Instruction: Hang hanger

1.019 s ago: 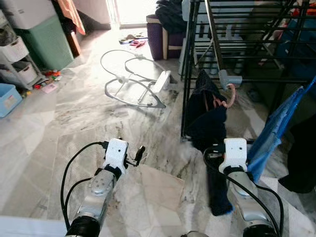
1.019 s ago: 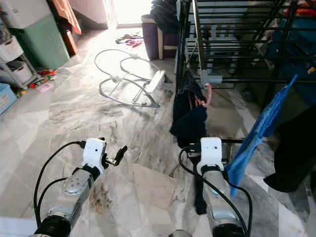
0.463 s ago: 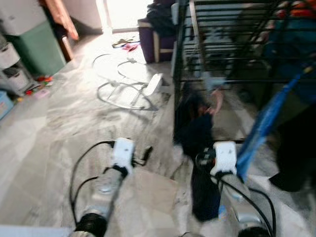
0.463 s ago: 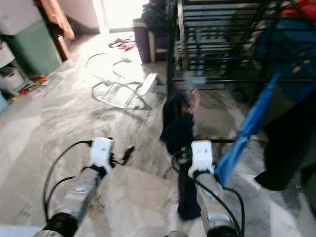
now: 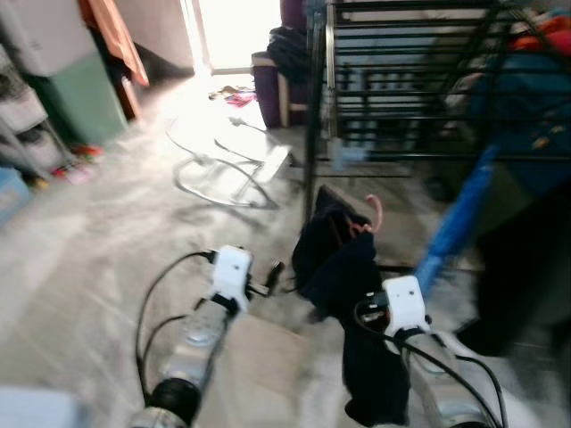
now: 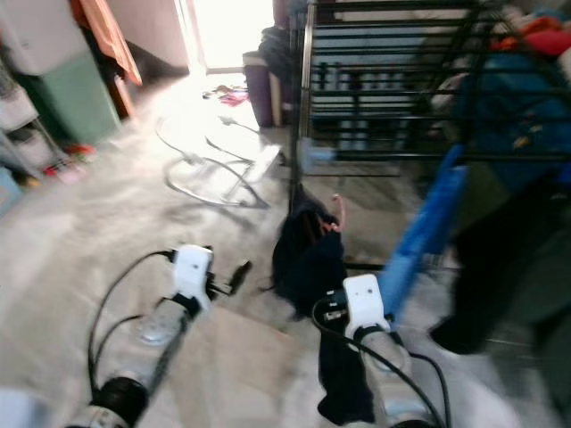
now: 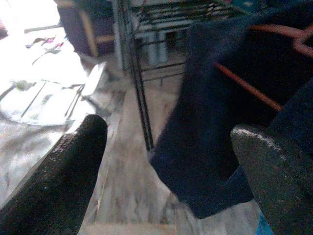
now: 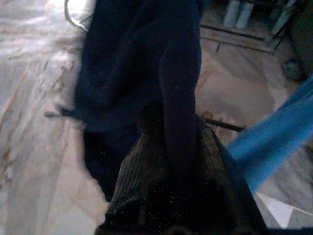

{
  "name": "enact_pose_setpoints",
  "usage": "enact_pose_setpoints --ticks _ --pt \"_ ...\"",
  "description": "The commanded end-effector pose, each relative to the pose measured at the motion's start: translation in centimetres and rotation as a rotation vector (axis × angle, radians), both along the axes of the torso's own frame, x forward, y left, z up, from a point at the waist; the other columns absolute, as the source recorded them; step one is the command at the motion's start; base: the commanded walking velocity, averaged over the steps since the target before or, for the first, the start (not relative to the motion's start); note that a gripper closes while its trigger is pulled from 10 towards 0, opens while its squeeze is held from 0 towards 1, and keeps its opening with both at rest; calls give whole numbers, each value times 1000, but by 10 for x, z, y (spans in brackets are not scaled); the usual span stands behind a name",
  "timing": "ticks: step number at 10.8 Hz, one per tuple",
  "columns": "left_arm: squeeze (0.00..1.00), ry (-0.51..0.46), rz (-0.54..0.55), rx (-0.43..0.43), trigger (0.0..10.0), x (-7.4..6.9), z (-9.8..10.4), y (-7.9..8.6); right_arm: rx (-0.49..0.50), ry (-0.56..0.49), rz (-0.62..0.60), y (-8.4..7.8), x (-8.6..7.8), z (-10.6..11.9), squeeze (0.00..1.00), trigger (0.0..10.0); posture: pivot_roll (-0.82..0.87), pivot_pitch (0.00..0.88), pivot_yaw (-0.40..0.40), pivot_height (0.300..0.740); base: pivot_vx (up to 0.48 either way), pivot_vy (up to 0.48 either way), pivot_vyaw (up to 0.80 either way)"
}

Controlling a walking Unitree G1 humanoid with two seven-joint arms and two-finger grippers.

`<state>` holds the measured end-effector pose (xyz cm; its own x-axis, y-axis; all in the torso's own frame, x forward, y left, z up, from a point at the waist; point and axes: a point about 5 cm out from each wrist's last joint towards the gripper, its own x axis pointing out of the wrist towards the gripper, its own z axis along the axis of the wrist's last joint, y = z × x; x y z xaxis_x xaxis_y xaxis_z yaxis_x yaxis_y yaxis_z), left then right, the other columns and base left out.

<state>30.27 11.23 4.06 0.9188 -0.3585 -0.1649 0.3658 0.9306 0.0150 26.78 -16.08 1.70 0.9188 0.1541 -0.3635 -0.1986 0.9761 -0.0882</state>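
Right claw (image 8: 168, 147) grips a fold of the dark garment (image 5: 343, 267), which drapes limp over a thin pink hanger (image 5: 375, 212) whose curved hook pokes up just before the black metal rack (image 5: 401, 98). Left claw (image 5: 272, 276) hovers beside the cloth, fingers (image 7: 63, 181) spread apart, holding nothing. Bare marble floor (image 5: 98, 241) lies open to the left, with a white wire frame (image 5: 227, 169) farther off. A blue cloth (image 5: 451, 223) hangs near the right arm.
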Motion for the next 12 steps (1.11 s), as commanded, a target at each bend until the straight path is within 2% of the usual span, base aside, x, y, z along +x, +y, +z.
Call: enact_pose_setpoints --ticks 1,2,5,9,12 --pt "0 0 63 20 10000 5 2 10 11 -25 38 10 6 6 0 10000 -289 11 46 740 0 0 0" --pt "0 17 98 64 10000 5 -2 13 13 -25 56 13 6 5 0 10000 -286 22 47 740 0 0 0" --pt "0 42 154 113 10000 0 -11 25 21 -28 69 17 4 5 0 10000 -270 41 43 740 -111 0 0" --pt "0 38 181 121 10000 -2 -11 31 22 -23 90 24 6 5 0 10000 -244 50 40 740 -329 0 0" --pt "0 33 182 128 10000 0 -10 32 -18 -25 100 21 8 5 0 10000 -242 48 38 740 -305 0 0"
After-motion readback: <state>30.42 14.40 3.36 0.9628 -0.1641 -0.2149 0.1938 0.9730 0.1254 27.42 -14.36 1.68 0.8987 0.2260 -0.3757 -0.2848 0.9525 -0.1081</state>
